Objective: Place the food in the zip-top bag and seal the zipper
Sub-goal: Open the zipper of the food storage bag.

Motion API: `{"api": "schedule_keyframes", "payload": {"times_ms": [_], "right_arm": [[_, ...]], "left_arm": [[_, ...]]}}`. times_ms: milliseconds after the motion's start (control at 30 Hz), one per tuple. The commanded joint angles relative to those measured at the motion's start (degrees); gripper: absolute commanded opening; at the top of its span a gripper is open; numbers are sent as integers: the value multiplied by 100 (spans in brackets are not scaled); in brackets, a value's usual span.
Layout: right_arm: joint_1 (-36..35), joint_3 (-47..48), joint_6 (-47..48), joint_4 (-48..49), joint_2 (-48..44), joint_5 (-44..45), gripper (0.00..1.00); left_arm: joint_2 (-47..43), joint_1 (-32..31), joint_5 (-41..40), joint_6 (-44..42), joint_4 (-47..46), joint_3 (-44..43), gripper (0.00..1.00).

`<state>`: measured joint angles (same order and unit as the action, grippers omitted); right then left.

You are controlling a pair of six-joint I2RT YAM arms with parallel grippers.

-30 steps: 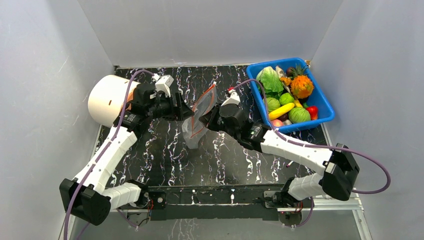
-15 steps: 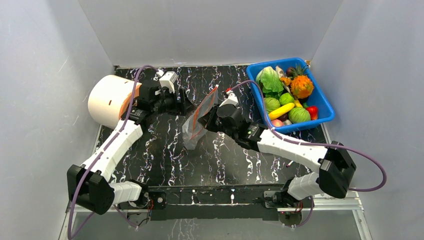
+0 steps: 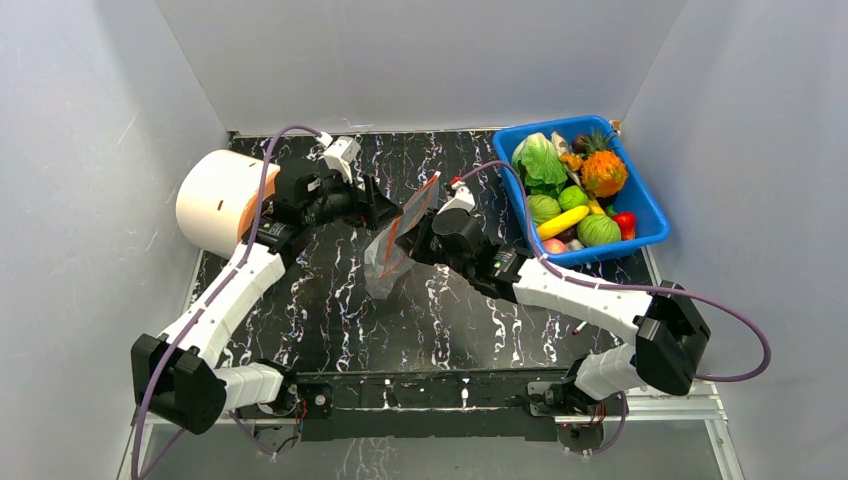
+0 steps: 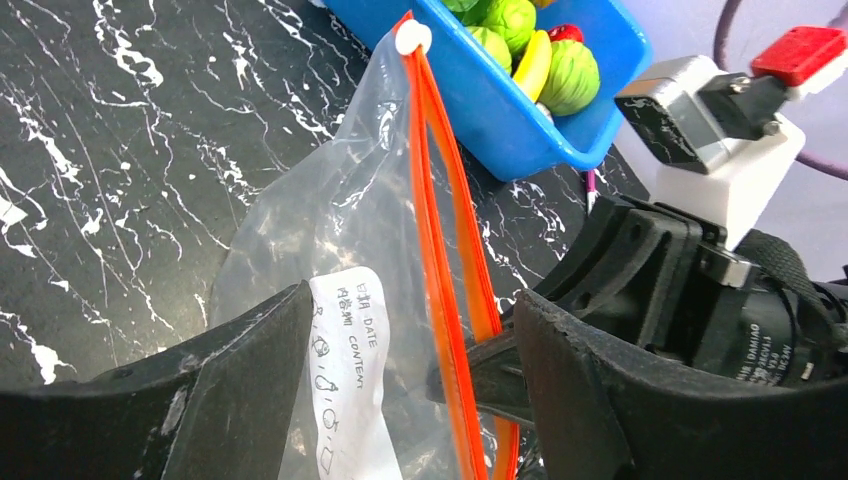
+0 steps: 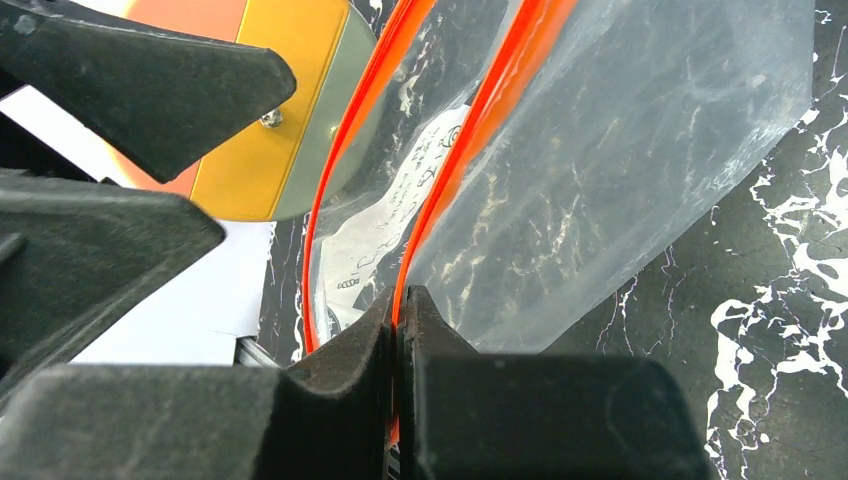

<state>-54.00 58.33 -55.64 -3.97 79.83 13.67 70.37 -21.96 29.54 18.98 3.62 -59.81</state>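
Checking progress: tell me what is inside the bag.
Nothing shows through the bag but its white label. The left end effector covers part of it. The food lies in the bin.

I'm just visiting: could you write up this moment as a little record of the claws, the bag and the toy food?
Left gripper: open, just short of the zip-top bag
Right gripper: shut on the zipper
Food: piled in the blue bin
Bag mouth: parted, no food seen inside
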Motion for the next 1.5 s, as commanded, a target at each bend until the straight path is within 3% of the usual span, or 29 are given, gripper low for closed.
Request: {"api": "schedule_keyframes", "payload": {"times_ms": [0,233,367,467,600,700,833,1000,1100,1267,1467], "right_arm": [[-7,91,-26,397,-132,133,0],[-11,52,-48,422,-185,119,0],[-6,-47,-62,446,-240,131,0],[-6,-158,-61,396,-311,213,0],[-6,-344,-53,321,-410,427,0],[-3,-503,-90,167,-481,738,0],[-3,-748,-275,8,-553,1106,0],[-3,-827,-286,210,-447,908,2],[7,-630,-143,275,-313,564,21],[44,-114,45,167,-23,478,42],[348,504,-15,-186,629,489,52]], "left_arm": [[-201,-65,186,-71,-365,159,72],[110,-501,-381,-439,-204,74,69],[142,-724,-1036,-649,-71,75,62],[-28,-736,-1599,-813,55,114,46],[-328,-737,-2216,-1064,218,106,10],[-602,-733,-2635,-1217,319,86,0],[-751,-738,-2954,-1060,720,-201,0],[-983,-740,-2617,-1024,453,77,0],[-999,-738,-2296,-1082,359,305,0],[-917,-740,-2054,-486,256,479,0],[-923,-739,-1734,-93,-118,764,0]]}}
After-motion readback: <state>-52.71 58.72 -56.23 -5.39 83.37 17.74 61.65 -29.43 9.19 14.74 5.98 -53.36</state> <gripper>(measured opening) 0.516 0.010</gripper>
